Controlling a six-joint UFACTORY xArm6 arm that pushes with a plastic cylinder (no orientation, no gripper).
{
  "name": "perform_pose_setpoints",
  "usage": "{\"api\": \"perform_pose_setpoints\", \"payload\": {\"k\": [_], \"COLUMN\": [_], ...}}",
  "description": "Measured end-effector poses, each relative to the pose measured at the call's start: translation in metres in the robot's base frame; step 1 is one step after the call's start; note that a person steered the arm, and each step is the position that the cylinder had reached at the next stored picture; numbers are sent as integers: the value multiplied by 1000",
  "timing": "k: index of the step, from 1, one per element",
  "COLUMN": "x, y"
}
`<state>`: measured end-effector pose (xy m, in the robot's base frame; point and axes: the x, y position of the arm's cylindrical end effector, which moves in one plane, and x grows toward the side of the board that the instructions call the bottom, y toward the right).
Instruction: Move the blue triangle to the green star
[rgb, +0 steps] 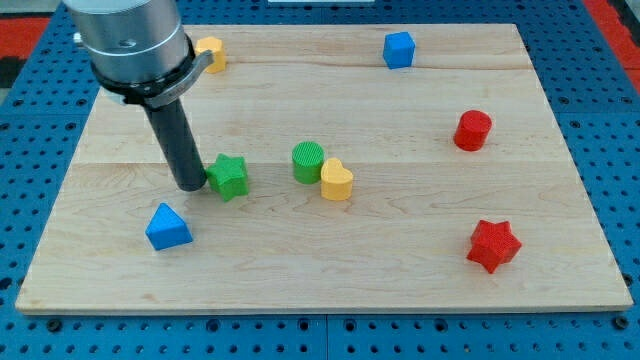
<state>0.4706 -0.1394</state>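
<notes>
a pale wooden board (330, 270) lies on a blue perforated table (600, 40), evenly lit.

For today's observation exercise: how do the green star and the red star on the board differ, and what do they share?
Colour: the green star is green; the red star is red.
Place: the green star lies left of the board's centre; the red star sits near the bottom right.
Neighbours: my tip is right beside the green star's left side; the red star stands alone, away from the tip.
Both are star-shaped blocks lying flat on the wooden board.
</notes>
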Motion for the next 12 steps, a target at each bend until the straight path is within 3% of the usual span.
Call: {"api": "perform_pose_setpoints", "payload": {"k": [2,4,6,7,8,9,11,12], "x": [0,35,61,99,137,142,90,84], "y": [67,55,106,103,71,-2,-84,-86]}}
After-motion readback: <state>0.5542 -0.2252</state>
